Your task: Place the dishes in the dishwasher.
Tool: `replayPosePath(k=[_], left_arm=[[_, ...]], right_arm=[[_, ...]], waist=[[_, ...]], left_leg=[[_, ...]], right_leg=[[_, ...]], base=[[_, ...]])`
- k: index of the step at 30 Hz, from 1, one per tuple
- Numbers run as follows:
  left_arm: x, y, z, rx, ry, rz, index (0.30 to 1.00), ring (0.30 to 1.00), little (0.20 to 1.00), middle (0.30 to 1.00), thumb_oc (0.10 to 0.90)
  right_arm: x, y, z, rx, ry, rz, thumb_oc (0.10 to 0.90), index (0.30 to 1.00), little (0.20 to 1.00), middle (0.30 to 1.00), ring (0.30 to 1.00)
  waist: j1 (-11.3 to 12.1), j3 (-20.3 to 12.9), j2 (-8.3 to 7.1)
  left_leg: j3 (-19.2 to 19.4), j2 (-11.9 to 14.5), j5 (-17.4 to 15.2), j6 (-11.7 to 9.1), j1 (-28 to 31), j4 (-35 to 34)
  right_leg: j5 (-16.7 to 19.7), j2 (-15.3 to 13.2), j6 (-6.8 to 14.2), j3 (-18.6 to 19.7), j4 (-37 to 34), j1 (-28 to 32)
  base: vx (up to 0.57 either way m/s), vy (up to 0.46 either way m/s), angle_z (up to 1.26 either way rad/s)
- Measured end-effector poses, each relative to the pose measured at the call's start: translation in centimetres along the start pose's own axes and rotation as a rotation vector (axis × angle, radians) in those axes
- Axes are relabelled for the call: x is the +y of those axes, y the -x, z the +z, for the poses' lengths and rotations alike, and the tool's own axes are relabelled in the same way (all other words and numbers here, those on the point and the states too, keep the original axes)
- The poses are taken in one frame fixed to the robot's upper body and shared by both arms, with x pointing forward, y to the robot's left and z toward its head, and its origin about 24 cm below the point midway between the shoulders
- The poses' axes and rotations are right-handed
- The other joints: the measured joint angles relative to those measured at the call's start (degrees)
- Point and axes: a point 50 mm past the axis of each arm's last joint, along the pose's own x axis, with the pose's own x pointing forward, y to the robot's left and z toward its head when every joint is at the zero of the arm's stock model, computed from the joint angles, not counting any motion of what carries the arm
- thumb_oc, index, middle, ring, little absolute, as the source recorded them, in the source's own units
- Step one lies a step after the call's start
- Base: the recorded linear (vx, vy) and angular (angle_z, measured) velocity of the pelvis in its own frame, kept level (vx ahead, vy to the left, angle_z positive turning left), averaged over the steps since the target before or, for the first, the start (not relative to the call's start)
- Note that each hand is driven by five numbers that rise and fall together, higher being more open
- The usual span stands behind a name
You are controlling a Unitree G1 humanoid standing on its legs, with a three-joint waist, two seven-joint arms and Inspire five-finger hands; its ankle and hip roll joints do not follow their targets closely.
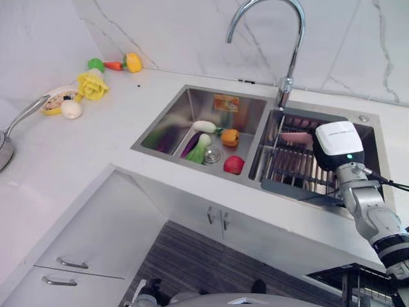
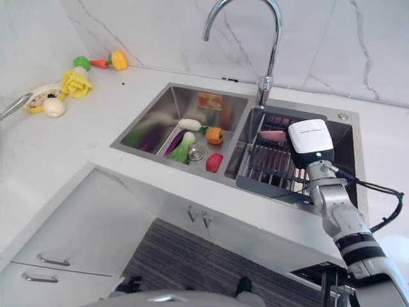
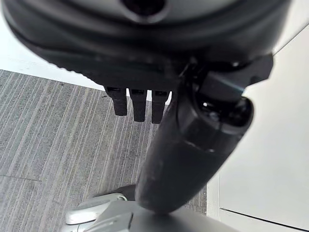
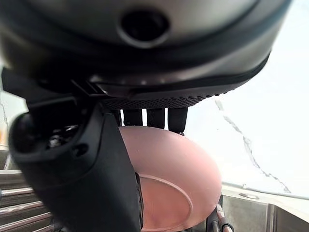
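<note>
Leftmost on the counter (image 1: 77,147) lies a pan, then toy foods (image 1: 92,83). Further right, the sink (image 1: 185,105) holds toy vegetables (image 1: 211,137) beside the faucet (image 1: 284,38). Next comes the dish rack (image 1: 294,166), where the right hand (image 4: 72,164) grips a pink plate (image 4: 178,179) above the wires. Down by the floor (image 3: 53,145), the left hand (image 3: 140,101) hangs with fingers relaxed.
</note>
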Motion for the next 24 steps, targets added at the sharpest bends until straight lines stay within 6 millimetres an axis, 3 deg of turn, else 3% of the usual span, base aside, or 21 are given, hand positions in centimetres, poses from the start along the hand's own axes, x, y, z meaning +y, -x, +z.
replayPosePath(k=[3,5,9,13,18,22,23,24], left_arm=[[-0.1,0.0,0.1,-0.002,0.0,-0.002,0.9,0.9,0.9,0.9,0.8],[-0.4,0.1,0.1,-0.004,-0.005,-0.009,0.9,0.9,0.9,0.9,0.8],[-0.6,0.1,0.1,-0.006,-0.017,-0.015,0.9,0.9,0.9,0.9,0.8],[-0.7,0.2,0.0,-0.008,-0.056,-0.021,0.9,0.9,0.9,0.9,0.8],[-0.3,0.1,-0.2,0.004,-0.037,-0.023,0.9,0.9,0.9,0.9,0.8],[0.0,0.0,0.2,-0.002,-0.001,-0.013,0.9,0.9,0.9,0.9,0.8],[0.1,-0.1,0.4,-0.008,0.004,-0.013,0.9,0.9,0.9,0.9,0.8],[0.2,-0.2,1.6,-0.054,0.03,-0.008,0.9,0.9,0.9,0.9,0.8]], right_arm=[[-0.5,0.6,-0.4,0.015,-0.015,-0.024,0.4,0.3,0.3,0.3,0.3],[-2.4,2.0,-1.0,0.048,-0.066,-0.121,0.4,0.3,0.3,0.3,0.3],[-4.0,3.2,-1.7,0.075,-0.105,-0.206,0.4,0.3,0.3,0.3,0.3],[-6.8,5.4,-3.2,0.108,-0.113,-0.325,0.4,0.3,0.3,0.3,0.3],[-10.8,9.1,-8.3,0.23,0.102,-0.404,0.4,0.3,0.3,0.3,0.3],[-10.5,10.9,-11.5,0.435,0.14,-0.429,0.4,0.3,0.3,0.3,0.3],[-10.4,11.2,-11.7,0.459,0.137,-0.43,0.4,0.3,0.3,0.3,0.3],[-9.5,12.7,-12.7,0.569,0.123,-0.415,0.4,0.3,0.3,0.3,0.3]], waist=[[0.1,0.1,0.19],[-0.1,0.2,0.95],[-1.3,0.3,1.3],[-4.0,0.9,2.05],[-10.0,1.5,1.62],[-14.9,2.3,1.43],[-15.2,2.3,1.5],[-17.4,2.6,1.84]], left_leg=[[-0.1,0.0,0.0,0.0,0.0,-0.1],[-0.4,-0.2,0.0,0.0,0.0,-0.3],[0.1,-0.3,0.0,-0.1,-0.1,-0.5],[4.3,-0.7,0.0,-0.1,0.3,-1.5],[9.8,-1.9,0.4,-0.6,1.6,-1.4],[11.8,-2.3,0.4,-0.6,2.2,-1.3],[11.9,-2.2,0.4,-0.6,2.2,-1.4],[13.0,-2.6,0.4,-0.7,2.6,-1.3]], right_leg=[[-0.1,0.0,0.0,-0.1,0.0,0.0],[-0.2,-0.2,0.2,-0.3,0.0,0.0],[-0.4,-0.3,0.3,0.0,0.0,-0.4],[0.1,0.1,0.9,5.1,0.0,-2.9],[0.7,0.0,1.0,12.4,0.0,-4.7],[0.6,0.1,1.0,15.7,0.0,-5.8],[0.7,0.1,1.0,15.7,0.1,-6.0],[1.1,0.2,1.2,16.9,0.0,-7.0]], base=[[-0.01,0.002,0.04],[-0.03,0.008,0.05],[0.0,0.014,-0.06],[-0.01,0.042,-0.54],[0.02,0.064,-0.72],[0.01,0.044,-0.75],[-0.01,0.066,-0.62],[-0.01,0.07,-0.49]])
